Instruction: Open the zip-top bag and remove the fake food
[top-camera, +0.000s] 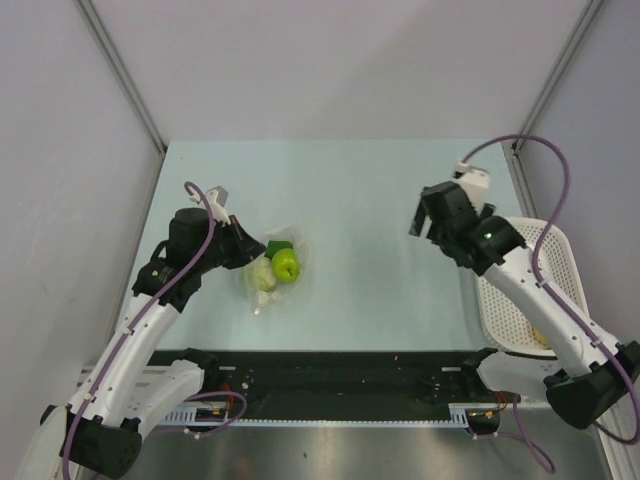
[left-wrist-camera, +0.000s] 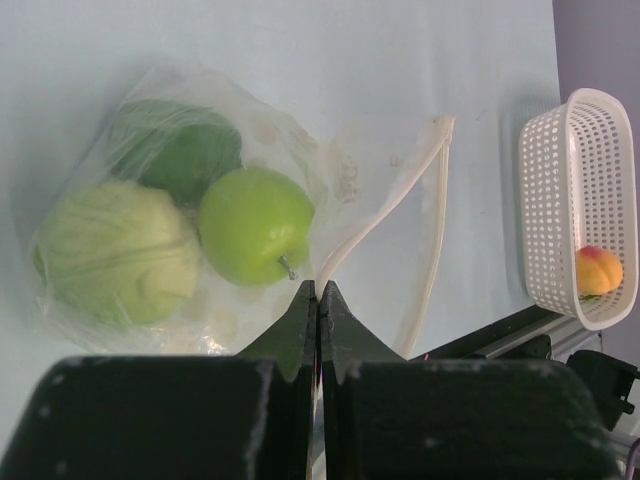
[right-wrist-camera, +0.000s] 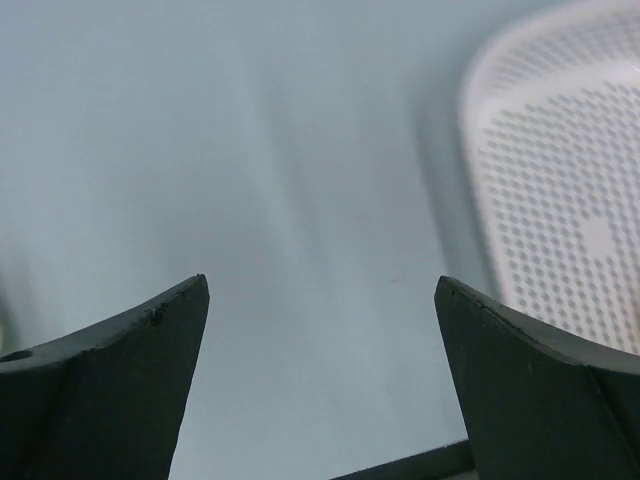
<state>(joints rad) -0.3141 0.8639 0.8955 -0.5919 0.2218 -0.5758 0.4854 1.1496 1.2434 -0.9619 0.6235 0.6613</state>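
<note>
The clear zip-top bag (top-camera: 277, 268) lies on the table left of centre, its mouth gaping toward the basket side. My left gripper (left-wrist-camera: 318, 290) is shut on the bag's white zip strip (left-wrist-camera: 352, 242) at the near lip. Inside the bag (left-wrist-camera: 330, 160) are a bright green apple (left-wrist-camera: 255, 225), a pale green round fruit (left-wrist-camera: 120, 250) and a dark green one (left-wrist-camera: 180, 150). An orange fruit (left-wrist-camera: 598, 270) lies in the white mesh basket (left-wrist-camera: 560, 180). My right gripper (right-wrist-camera: 322, 290) hangs open over bare table, holding nothing, well to the right of the bag (top-camera: 428, 215).
The white mesh basket (top-camera: 520, 300) sits at the table's right edge, partly under my right arm. In the right wrist view its rim (right-wrist-camera: 480, 130) is just right of the fingers. Grey walls close in the table on three sides.
</note>
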